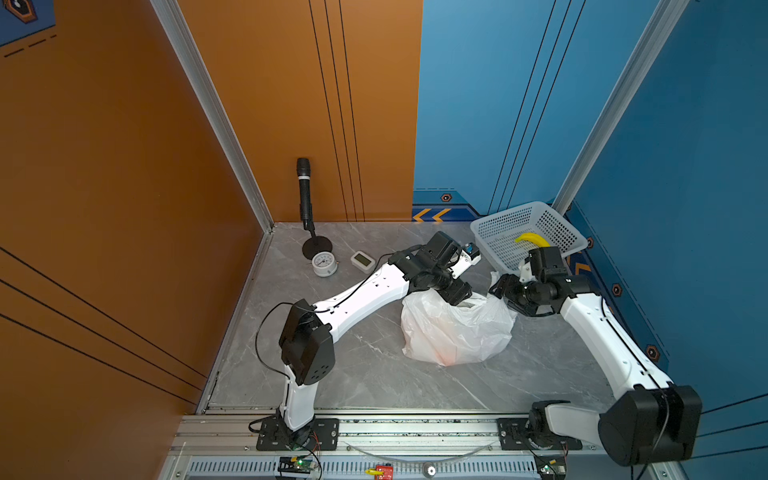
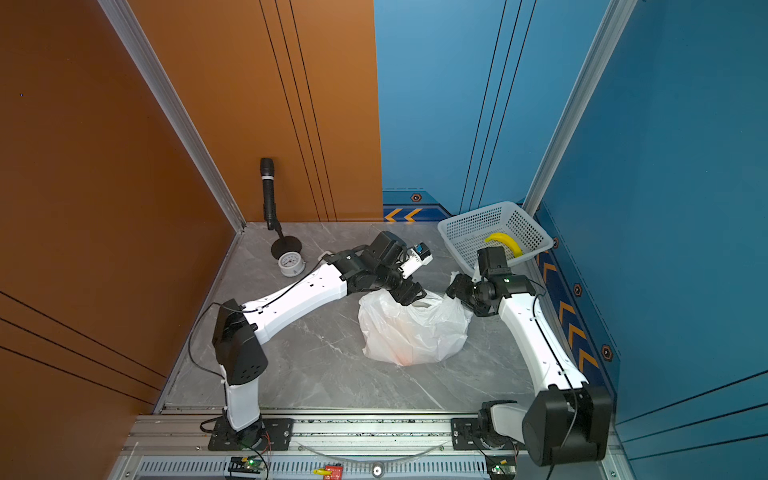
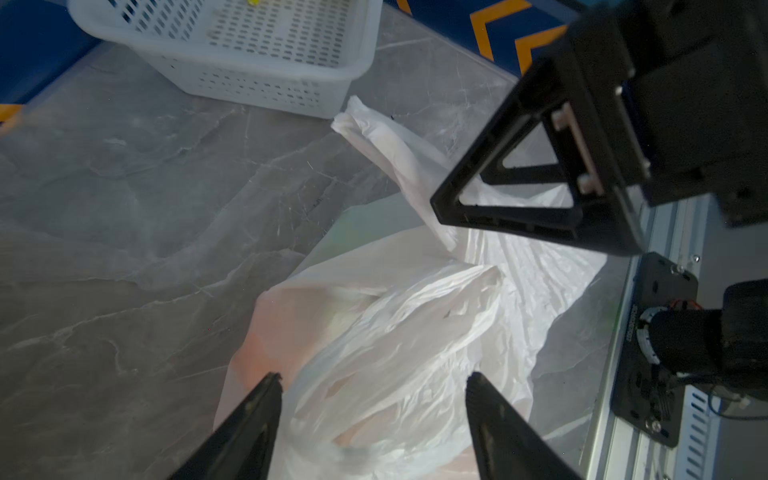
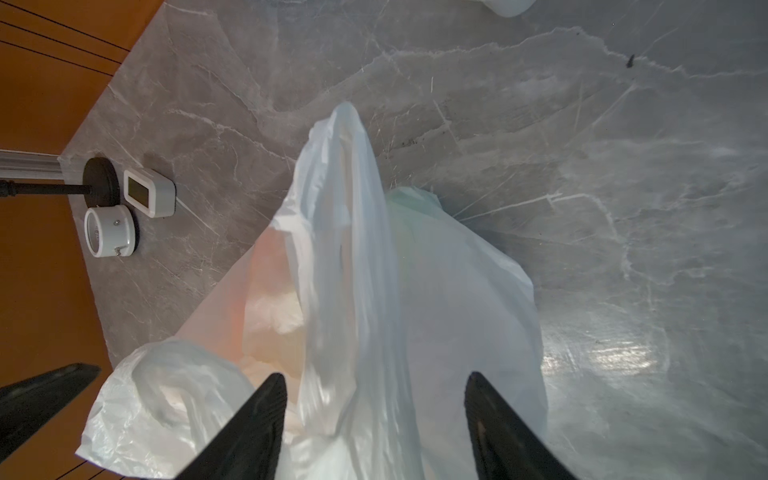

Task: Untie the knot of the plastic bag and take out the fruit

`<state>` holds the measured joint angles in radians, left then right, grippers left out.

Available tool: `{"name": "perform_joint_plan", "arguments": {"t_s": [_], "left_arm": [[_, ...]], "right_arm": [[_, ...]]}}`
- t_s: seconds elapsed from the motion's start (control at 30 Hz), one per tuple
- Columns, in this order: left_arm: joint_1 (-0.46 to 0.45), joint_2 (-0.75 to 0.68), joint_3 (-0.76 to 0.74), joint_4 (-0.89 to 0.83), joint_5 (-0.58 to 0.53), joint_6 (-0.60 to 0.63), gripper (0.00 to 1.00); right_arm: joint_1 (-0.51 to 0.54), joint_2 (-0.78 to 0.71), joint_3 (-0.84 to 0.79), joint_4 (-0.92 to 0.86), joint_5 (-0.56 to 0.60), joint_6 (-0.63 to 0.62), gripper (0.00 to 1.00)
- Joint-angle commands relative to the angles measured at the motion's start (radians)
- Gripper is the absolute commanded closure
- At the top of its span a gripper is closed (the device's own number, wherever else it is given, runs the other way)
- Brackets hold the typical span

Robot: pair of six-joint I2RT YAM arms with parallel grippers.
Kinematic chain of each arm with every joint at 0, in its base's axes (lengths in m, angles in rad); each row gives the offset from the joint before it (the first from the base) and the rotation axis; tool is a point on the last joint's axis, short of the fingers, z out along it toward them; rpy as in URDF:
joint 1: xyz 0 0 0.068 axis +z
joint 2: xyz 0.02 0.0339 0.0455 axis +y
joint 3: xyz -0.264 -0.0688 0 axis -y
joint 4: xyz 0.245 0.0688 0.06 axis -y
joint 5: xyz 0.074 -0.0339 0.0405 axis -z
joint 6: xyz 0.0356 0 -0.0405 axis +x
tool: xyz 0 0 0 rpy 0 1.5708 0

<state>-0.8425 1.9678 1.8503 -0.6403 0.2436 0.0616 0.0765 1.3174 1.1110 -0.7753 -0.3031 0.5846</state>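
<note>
Bag (image 1: 455,328) sits mid-frame on the table (image 1: 353,374), with orange fruit (image 1: 446,353) dim through the film. At the bag's far edge the left gripper (image 3: 374,376) is spread wide over crumpled plastic. The right gripper (image 4: 376,376) is wide too, a handle (image 4: 345,208) running between its jaws. Upper right: basket (image 1: 498,224) with a banana (image 1: 532,240).

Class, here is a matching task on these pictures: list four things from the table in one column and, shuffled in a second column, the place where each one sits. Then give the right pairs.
Things
1. banana
2. plastic bag
3. microphone
4. round dial

Places
A. upright on its stand, near the orange wall
B. inside the white basket
C. crumpled in the middle of the table
D. beside the stand's round base

Pairs: 1-B, 2-C, 3-A, 4-D
</note>
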Motion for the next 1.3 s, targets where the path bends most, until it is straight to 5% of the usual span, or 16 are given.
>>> {"name": "perform_joint_plan", "arguments": {"t_s": [0.0,0.2,0.37,0.47,0.63,0.97,1.27], "left_arm": [[0.028,0.067,0.108,-0.119,0.059,0.035,0.23],[0.048,0.166,0.193,-0.178,0.080,-0.018,0.23],[0.065,0.181,0.184,-0.177,0.167,-0.045,0.37],[0.068,0.163,0.155,-0.177,0.200,-0.031,0.53],[0.074,0.123,0.112,-0.178,0.159,-0.009,0.98],[0.089,0.127,0.316,-0.178,-0.086,-0.074,1.00],[0.145,0.291,0.625,-0.178,-0.094,-0.270,1.00]], "right_arm": [[0.018,0.071,0.057,0.011,-0.006,0.001,0.31],[0.040,0.140,0.069,0.069,-0.022,0.027,0.50],[0.047,0.155,0.076,0.071,-0.024,0.037,0.77],[0.047,0.136,0.075,0.071,-0.008,0.038,0.90],[0.045,0.098,0.079,0.065,0.002,0.044,0.97],[0.046,-0.107,-0.006,0.172,-0.035,0.063,1.00],[0.078,-0.444,-0.226,0.448,-0.103,0.020,1.00]]}}
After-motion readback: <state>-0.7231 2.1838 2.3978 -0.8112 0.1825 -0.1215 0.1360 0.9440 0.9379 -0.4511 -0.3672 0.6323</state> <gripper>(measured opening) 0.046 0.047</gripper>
